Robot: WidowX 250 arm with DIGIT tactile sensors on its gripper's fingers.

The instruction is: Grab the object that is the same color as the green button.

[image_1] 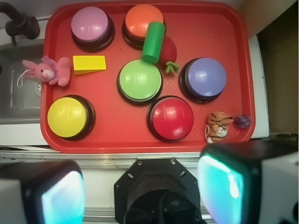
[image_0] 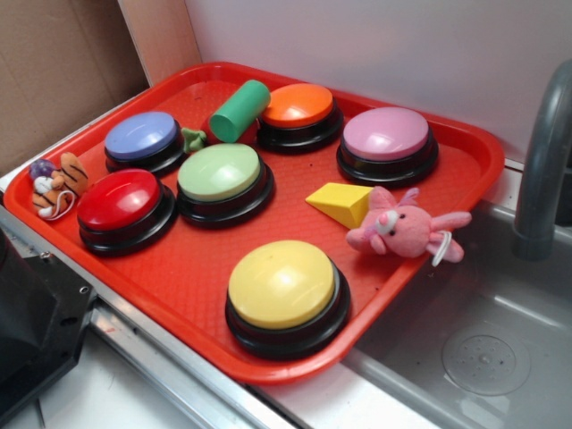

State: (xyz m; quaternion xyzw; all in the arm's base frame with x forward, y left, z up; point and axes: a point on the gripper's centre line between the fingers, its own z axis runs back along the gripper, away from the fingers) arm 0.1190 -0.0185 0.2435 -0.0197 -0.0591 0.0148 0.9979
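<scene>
Exterior: low oblique from front corner, close. Wrist: straight down from above, farther. Both share ribbed red plastic tray [image_0: 465, 170] [image_1: 233, 28] w/ domed buttons

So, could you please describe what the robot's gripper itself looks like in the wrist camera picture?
The gripper shows two blocky fingers, blurred by closeness, with dark and pale outer casing and glossy teal-cyan inner pads. Between them sits a black octagonal mount with small screws and dark cabling below. No markings are legible. In the exterior view, only a black angular part shows at the lower left corner.
</scene>
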